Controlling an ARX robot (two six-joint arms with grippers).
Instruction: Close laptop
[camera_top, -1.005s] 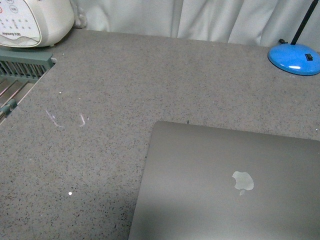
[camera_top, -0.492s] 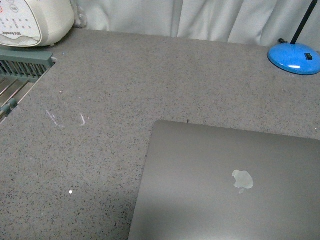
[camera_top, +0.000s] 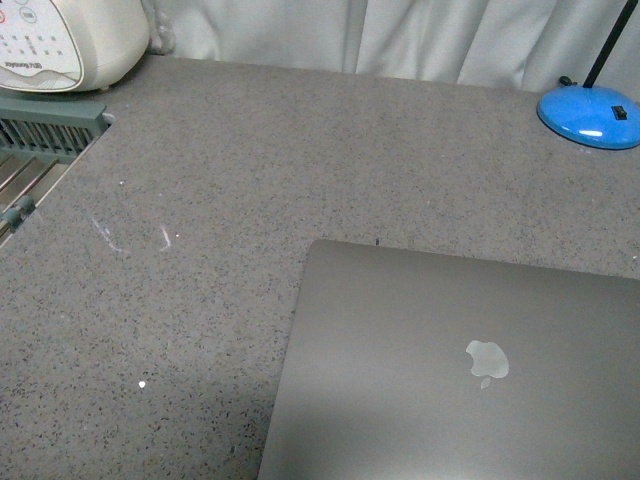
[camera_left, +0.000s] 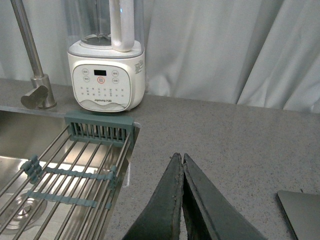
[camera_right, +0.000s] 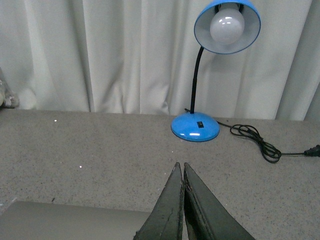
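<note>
The laptop (camera_top: 450, 370) lies shut and flat on the grey speckled counter, space-grey lid up with the silvery apple logo (camera_top: 487, 360) showing, at the near right of the front view. A corner of it shows in the left wrist view (camera_left: 301, 212) and an edge in the right wrist view (camera_right: 70, 220). My left gripper (camera_left: 180, 159) is shut and empty above the counter, left of the laptop. My right gripper (camera_right: 180, 167) is shut and empty above the laptop's far edge. Neither arm shows in the front view.
A white blender (camera_left: 107, 75) stands at the back left beside a sink (camera_left: 30, 145) with a drying rack (camera_left: 75, 175) and tap (camera_left: 30, 60). A blue desk lamp (camera_right: 196, 125) with its black cord (camera_right: 260, 142) stands at the back right. White curtain behind.
The front view has shifted very slightly; the laptop stays shut and flat and nothing else has moved.
</note>
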